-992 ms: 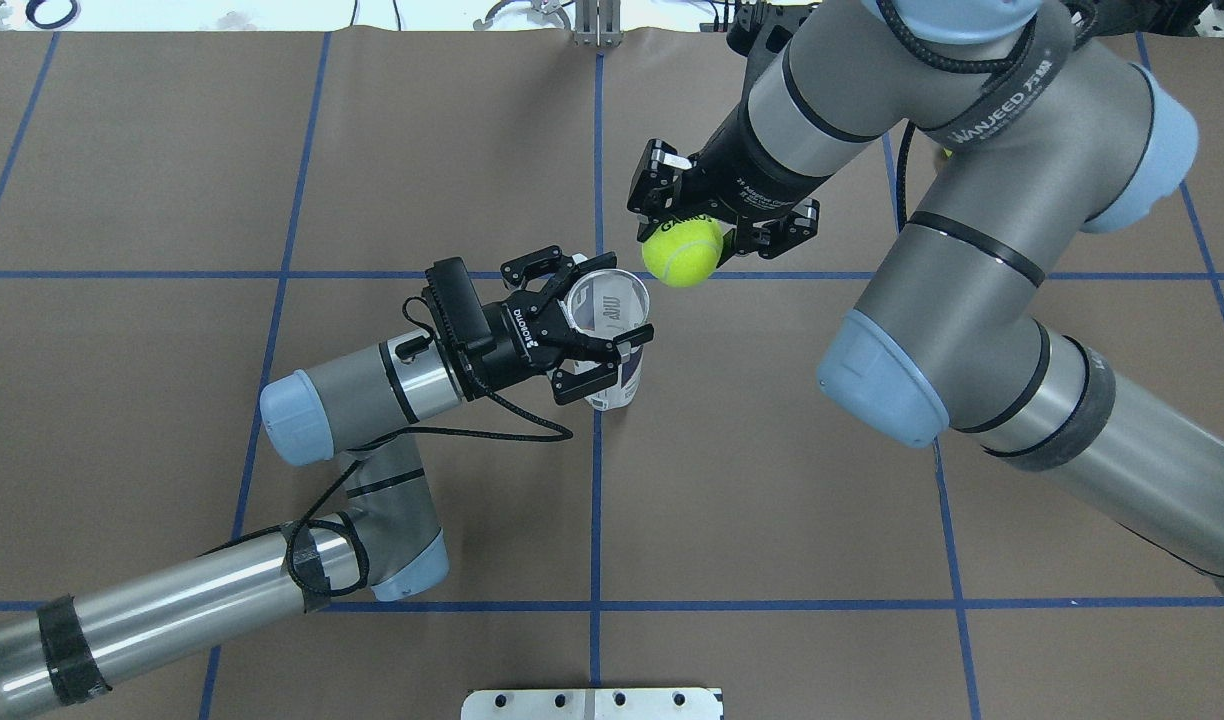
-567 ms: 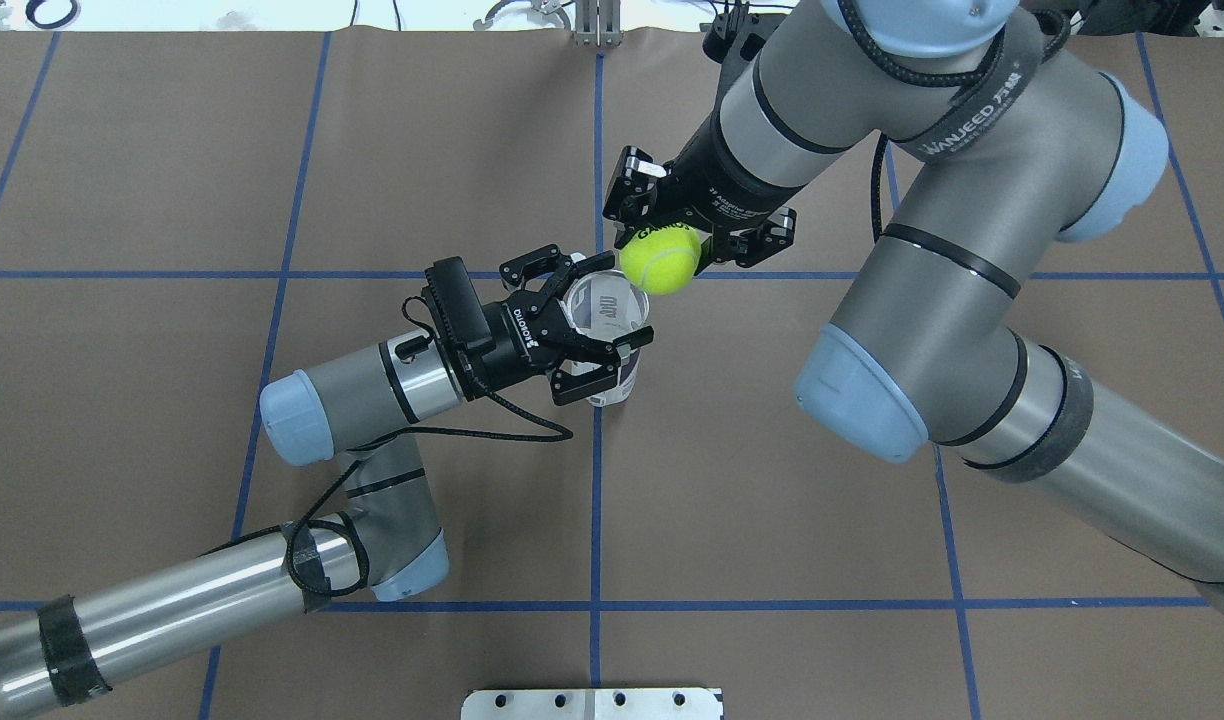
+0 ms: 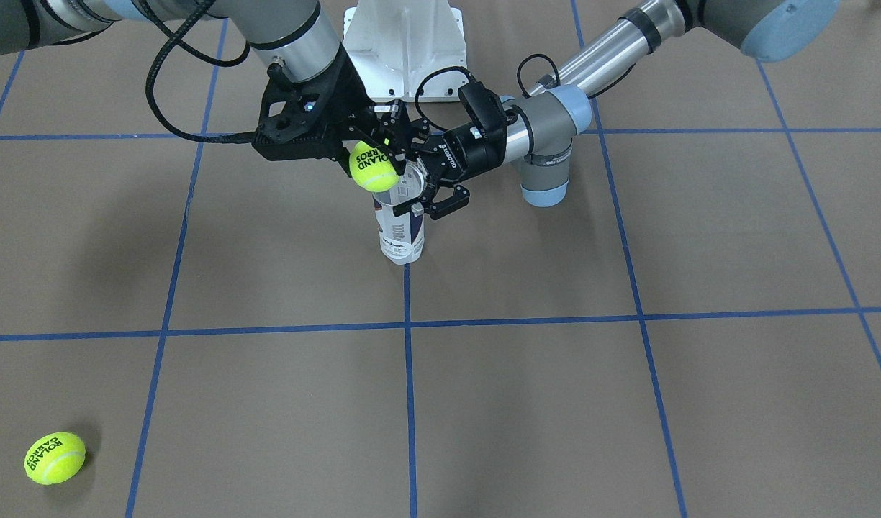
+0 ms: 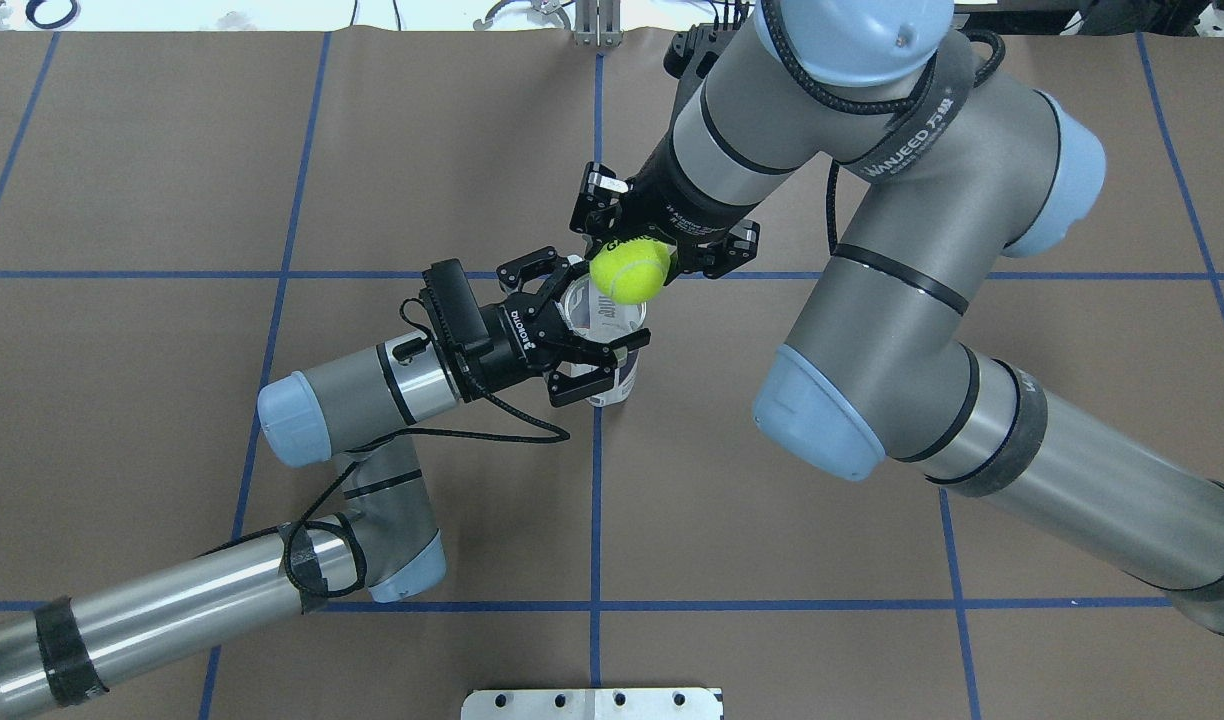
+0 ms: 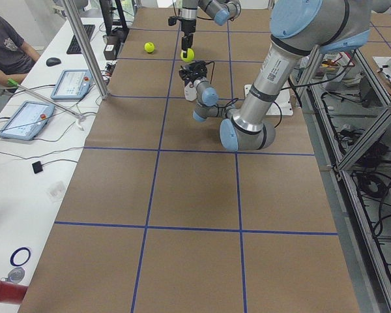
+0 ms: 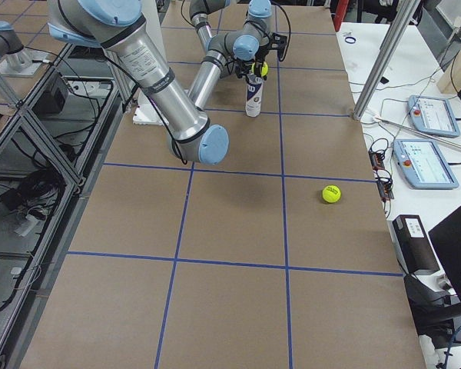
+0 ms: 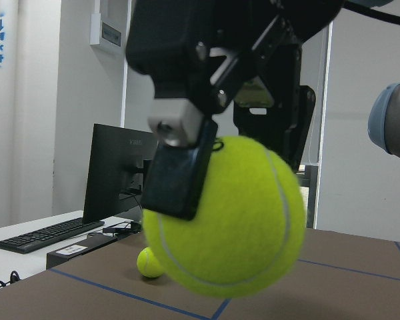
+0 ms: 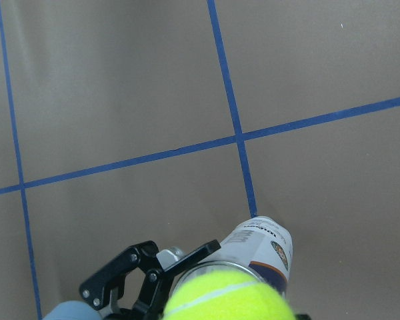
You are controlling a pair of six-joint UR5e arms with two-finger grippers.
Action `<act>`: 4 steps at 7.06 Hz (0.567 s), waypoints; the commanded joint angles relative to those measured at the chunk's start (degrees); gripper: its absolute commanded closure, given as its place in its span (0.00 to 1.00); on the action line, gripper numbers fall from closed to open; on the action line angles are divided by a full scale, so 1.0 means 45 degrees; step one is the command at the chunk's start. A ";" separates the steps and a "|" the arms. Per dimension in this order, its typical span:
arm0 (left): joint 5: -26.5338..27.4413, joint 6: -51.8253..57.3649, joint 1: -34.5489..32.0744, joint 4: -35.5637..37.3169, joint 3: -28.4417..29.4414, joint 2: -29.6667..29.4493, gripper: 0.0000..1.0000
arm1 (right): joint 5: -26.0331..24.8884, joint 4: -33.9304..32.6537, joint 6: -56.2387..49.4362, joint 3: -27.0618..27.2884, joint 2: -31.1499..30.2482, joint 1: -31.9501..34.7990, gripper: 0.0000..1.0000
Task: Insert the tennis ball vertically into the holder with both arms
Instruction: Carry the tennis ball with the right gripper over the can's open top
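The holder [image 4: 620, 380], a clear can with a white and navy label, stands upright on the table; it also shows in the front view [image 3: 401, 234]. My left gripper [image 4: 604, 318] is open around the holder just under its open rim. My right gripper [image 4: 637, 255] is shut on a yellow tennis ball [image 4: 630, 271] and holds it just above the rim, over its far edge. The left wrist view shows the ball [image 7: 233, 220] close up between the right gripper's fingers [image 7: 177, 173]. The right wrist view shows the ball [image 8: 227, 299] over the holder [image 8: 263, 243].
A second tennis ball [image 3: 55, 457] lies on the brown table cover far from the robot, on its right side. The white pedestal base [image 3: 404, 32] stands behind the holder. A metal plate [image 4: 592, 703] sits at the near table edge.
My right arm has moved left with the tennis ball, from beside the holder to over its rim. The left arm and the holder have stayed still.
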 commanded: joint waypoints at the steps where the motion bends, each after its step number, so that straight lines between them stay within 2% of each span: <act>1: 0.0000 0.0000 0.0010 0.0000 0.0008 0.0007 0.08 | -0.0278 0.0011 0.0002 -0.0030 0.0009 -0.0260 1.00; 4: 0.0000 0.0000 0.0029 0.0000 0.0028 0.0026 0.10 | -0.0319 0.0011 0.0002 -0.0127 0.0009 -0.0378 1.00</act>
